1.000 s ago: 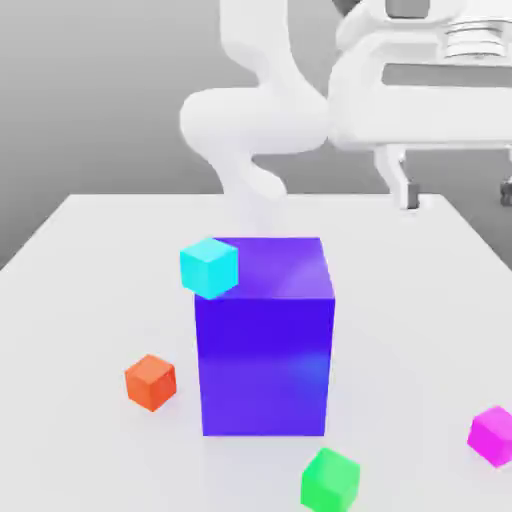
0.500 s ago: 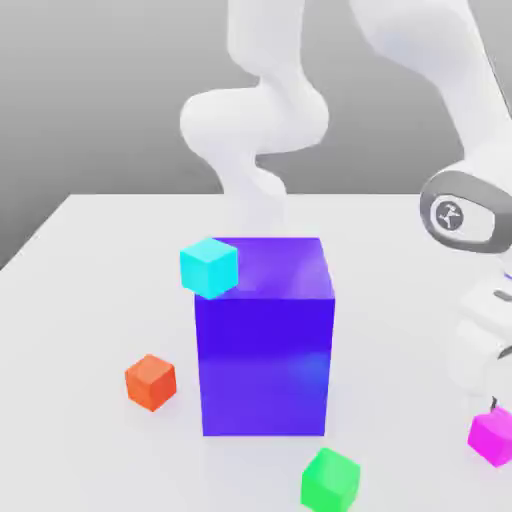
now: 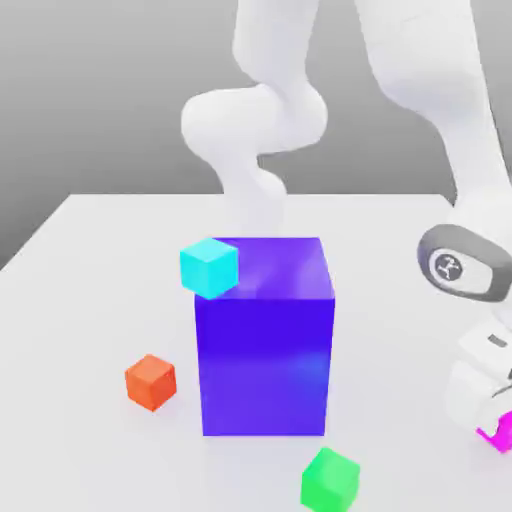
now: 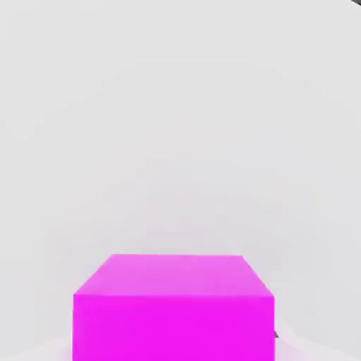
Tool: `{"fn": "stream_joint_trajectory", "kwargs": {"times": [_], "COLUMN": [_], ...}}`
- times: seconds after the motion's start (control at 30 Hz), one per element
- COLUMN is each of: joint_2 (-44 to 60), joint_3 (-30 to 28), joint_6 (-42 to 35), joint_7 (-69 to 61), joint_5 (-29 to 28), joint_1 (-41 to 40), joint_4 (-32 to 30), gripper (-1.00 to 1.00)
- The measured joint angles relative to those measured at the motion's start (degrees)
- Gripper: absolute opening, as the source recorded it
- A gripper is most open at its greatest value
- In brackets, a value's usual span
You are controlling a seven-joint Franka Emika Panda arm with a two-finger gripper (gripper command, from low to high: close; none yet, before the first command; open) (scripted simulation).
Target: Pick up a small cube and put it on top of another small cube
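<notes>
White tabletop (image 3: 100, 310), fingers (image 3: 490, 412) closed, apparently around the magenta cube (image 4: 173, 328).

Exterior view looking down over the table (image 3: 90, 290), hand view close on the magenta cube (image 4: 173, 328), both sharing that cube

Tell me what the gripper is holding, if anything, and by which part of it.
The magenta cube, apparently by two opposite side faces; whether it is lifted, I can't tell.

From here I see a smooth, glossy plastic-looking blue block (image 3: 264, 365); the white table (image 3: 110, 290) looks smooth with a faint sheen.
</notes>
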Motion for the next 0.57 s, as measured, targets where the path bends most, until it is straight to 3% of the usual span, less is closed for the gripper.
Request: {"fn": "stream_joint_trajectory", "kwargs": {"times": [0.27,0.43,0.47,0.57], "joint_2": [-10.4,-3.9,-2.7,-2.7], "joint_3": [-6.4,-9.0,-9.4,-9.4], "joint_6": [-4.6,2.1,3.3,3.3], "joint_7": [-19.8,-20.9,-20.7,-20.7], "joint_5": [9.2,7.7,7.3,7.3], "joint_1": [-15.2,-16.7,-16.5,-16.5], "joint_4": [-4.7,-5.0,-4.9,-4.9], "gripper": [-1.0,-1.0,1.0,1.0]}}
